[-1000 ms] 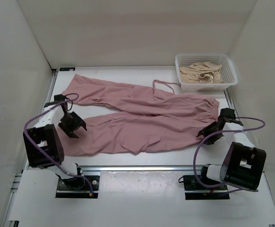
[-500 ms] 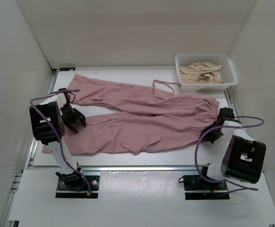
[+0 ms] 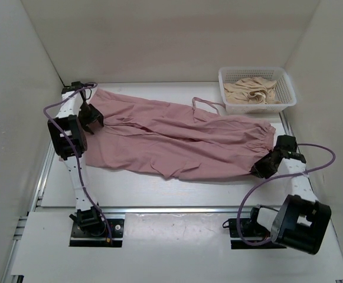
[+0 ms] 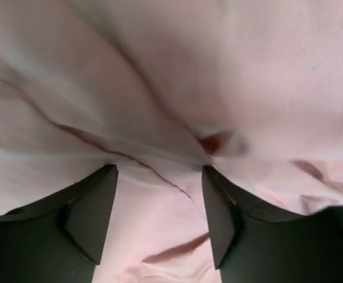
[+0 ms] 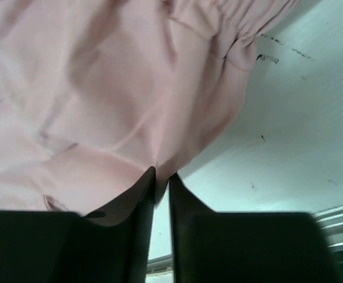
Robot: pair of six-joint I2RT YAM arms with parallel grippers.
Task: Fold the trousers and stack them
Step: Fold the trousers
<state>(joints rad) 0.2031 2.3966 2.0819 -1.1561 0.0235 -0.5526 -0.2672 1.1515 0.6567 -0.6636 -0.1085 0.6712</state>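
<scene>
The dusty-pink trousers (image 3: 183,138) lie across the table, legs to the left, gathered waistband (image 3: 264,134) to the right. The near leg now lies partly over the far one. My left gripper (image 3: 91,117) sits at the far-left leg ends. In the left wrist view its jaws (image 4: 159,171) stand wide apart, and wrinkled pink cloth (image 4: 218,71) fills the gap and the whole view. My right gripper (image 3: 263,168) is at the near waistband corner. In the right wrist view it (image 5: 162,174) is nearly closed, pinching the cloth's edge (image 5: 88,88).
A white basket (image 3: 260,108) with beige cloth (image 3: 251,89) stands at the back right. The drawstring loop (image 3: 203,105) lies on the table behind the trousers. White walls close in the left, right and back. Bare table (image 5: 289,118) shows right of the waistband.
My left gripper has travelled from the near-left leg end to the far left, and the near leg has shifted up over the far leg. My right gripper closed on the waistband corner.
</scene>
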